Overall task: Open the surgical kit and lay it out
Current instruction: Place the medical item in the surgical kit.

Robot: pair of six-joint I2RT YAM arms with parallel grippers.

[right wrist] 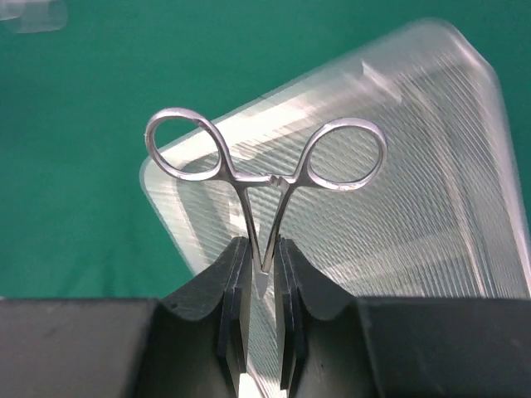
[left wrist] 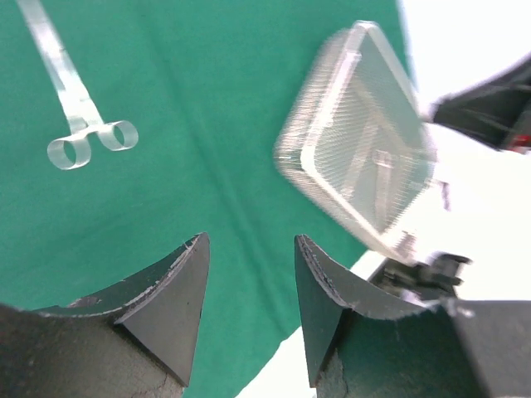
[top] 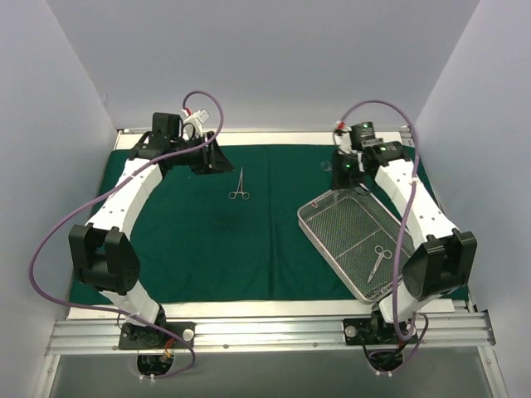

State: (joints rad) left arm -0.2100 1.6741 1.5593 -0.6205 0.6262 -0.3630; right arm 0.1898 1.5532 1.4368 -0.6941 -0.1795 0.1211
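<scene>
Near the far left corner of the table (top: 249, 309) the left pincer (left wrist: 250, 239) stands released and empty over the green cloth (top: 199, 240). Just right of it one instrument (top: 240, 185) lies on the cloth, long axis far to near, rings nearward. The mesh tray (top: 340, 228) sits at the right edge, a second instrument (top: 379, 261) inside. Beyond its far corner the right pincer (right wrist: 261, 249) is clenched on a third instrument (right wrist: 264, 178), rings outward; the free cloth for it lies probably leftward.

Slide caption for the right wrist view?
Right gripper clamps small silver scissor-handled instrument; rectangular silver wire-mesh tray and dark green cloth behind.
</scene>
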